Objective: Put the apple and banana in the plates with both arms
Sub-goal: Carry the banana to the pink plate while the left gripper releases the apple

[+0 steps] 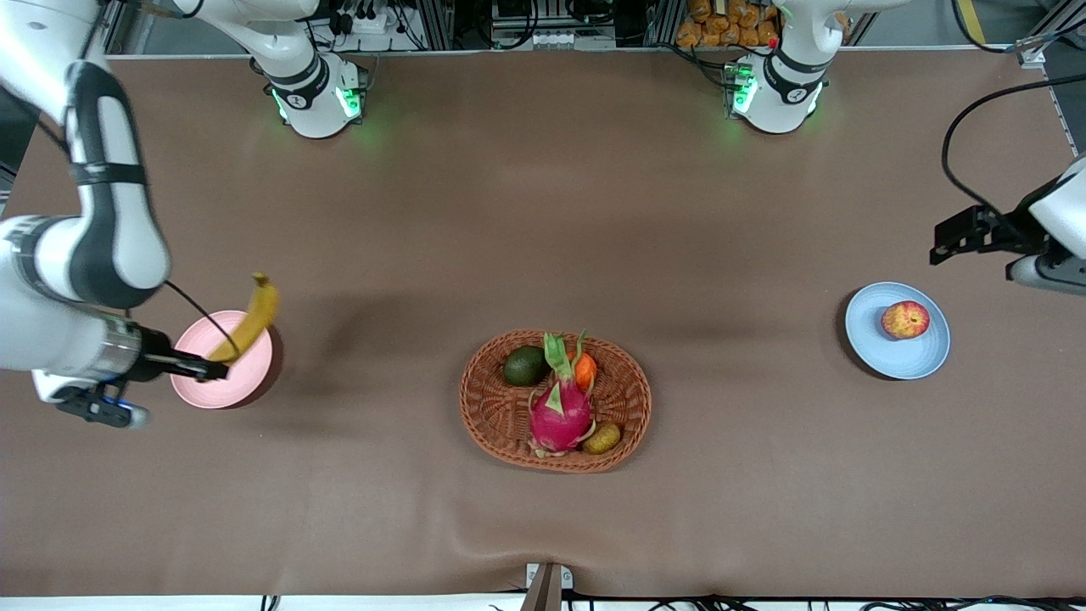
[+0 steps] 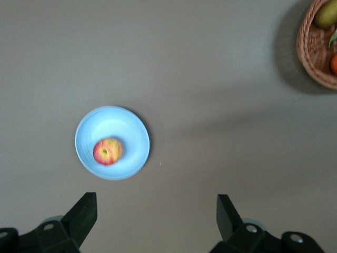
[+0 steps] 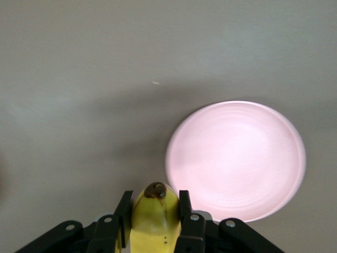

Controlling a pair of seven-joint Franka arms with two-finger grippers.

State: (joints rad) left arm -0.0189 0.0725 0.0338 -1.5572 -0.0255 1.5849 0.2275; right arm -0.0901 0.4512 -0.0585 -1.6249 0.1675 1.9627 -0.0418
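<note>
My right gripper (image 1: 216, 367) is shut on the lower end of the yellow banana (image 1: 253, 318) and holds it up over the pale pink plate (image 1: 222, 373). In the right wrist view the banana (image 3: 155, 221) sits between the shut fingers (image 3: 122, 211), with the bare pink plate (image 3: 237, 158) below. The red and yellow apple (image 1: 905, 320) lies in the light blue plate (image 1: 882, 352) toward the left arm's end of the table. My left gripper (image 1: 963, 236) is open and empty, up in the air beside the blue plate (image 2: 118, 124) and apple (image 2: 108, 151).
A brown wicker basket (image 1: 475, 407) stands mid-table, nearer the front camera. It holds a pink dragon fruit (image 1: 560, 412), a dark green fruit (image 1: 526, 365), an orange tangerine (image 1: 585, 369) and a brownish-green oval fruit (image 1: 601, 438). The basket's edge also shows in the left wrist view (image 2: 310, 58).
</note>
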